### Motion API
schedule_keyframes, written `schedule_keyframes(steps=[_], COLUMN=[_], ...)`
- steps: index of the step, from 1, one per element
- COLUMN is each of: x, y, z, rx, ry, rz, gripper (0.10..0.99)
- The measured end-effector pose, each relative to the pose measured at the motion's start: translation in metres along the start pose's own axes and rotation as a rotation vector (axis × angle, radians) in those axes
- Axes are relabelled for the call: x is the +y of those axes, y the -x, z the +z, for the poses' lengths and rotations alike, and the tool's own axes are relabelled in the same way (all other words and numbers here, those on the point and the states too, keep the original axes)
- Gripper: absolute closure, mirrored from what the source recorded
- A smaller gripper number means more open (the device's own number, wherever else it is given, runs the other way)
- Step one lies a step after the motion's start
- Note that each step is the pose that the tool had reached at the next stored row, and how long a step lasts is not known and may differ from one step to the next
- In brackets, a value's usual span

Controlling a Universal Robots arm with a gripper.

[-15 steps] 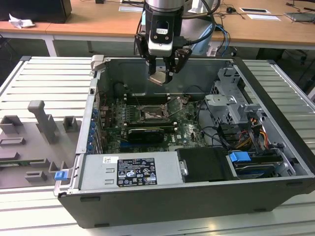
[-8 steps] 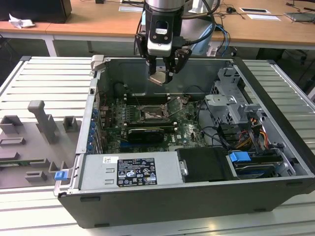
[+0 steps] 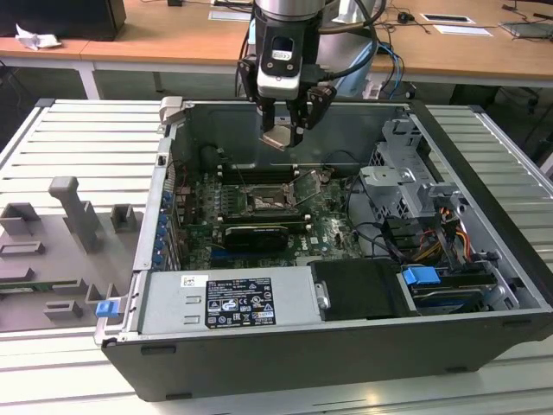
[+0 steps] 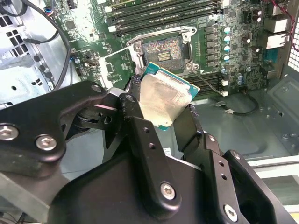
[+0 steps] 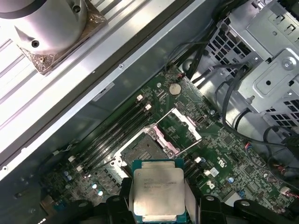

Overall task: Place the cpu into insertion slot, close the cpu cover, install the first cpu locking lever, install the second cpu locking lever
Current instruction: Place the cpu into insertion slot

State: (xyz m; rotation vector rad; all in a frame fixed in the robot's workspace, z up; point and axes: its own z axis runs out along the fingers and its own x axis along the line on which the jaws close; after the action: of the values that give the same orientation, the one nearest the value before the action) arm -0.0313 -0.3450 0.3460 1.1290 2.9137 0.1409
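Right now the hand (image 4: 162,106) is clamping the cpu (image 4: 164,91) by two opposite edges. In the second wrist view this grip is leaving the pale top and the green rim uncovered, which I judge is letting the chip go down flat without the fingers fouling the seat. The chip is hanging in the air, touching nothing but the hand, well above the board (image 5: 224,154) and not yet seated.

Beyond it, the slot (image 5: 144,150) is lying open and bare, its dark contact field showing in both wrist views. In the first wrist view the chip is sitting just short of the slot rather than squarely over it, so the placing step is looking begun but unfinished. The cover (image 5: 188,122) is standing swung up beside the slot, away from the opening. That is leaving the way down free, and by my reading the closing and both lever steps are waiting undone.

Farther out, the long memory slots (image 5: 117,133) are running alongside the slot. In the exterior view the case (image 3: 259,363) is lying on its side with its wall off, giving the arm access from above. It is resting on a ribbed tabletop (image 3: 78,130), with grey fixtures (image 3: 78,216) at the exterior view's left. Wooden desks (image 3: 173,43) are standing behind.
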Motion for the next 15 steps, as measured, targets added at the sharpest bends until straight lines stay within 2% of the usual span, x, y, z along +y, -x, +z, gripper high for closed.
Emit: schedule_keyframes(steps=[4, 7, 11, 15], x=[0.0, 0.0, -0.0001, -0.0002], y=[0.0, 0.0, 0.0, 0.0], z=[0.0, 0.0004, 0.0014, 0.002], rx=[-0.0018, -0.0064, -0.018, -0.024], ry=[0.0, 0.002, 0.004, 0.005], rz=[0.02, 0.072, 0.202, 0.269], gripper=[0.557, 0.557, 0.557, 0.557])
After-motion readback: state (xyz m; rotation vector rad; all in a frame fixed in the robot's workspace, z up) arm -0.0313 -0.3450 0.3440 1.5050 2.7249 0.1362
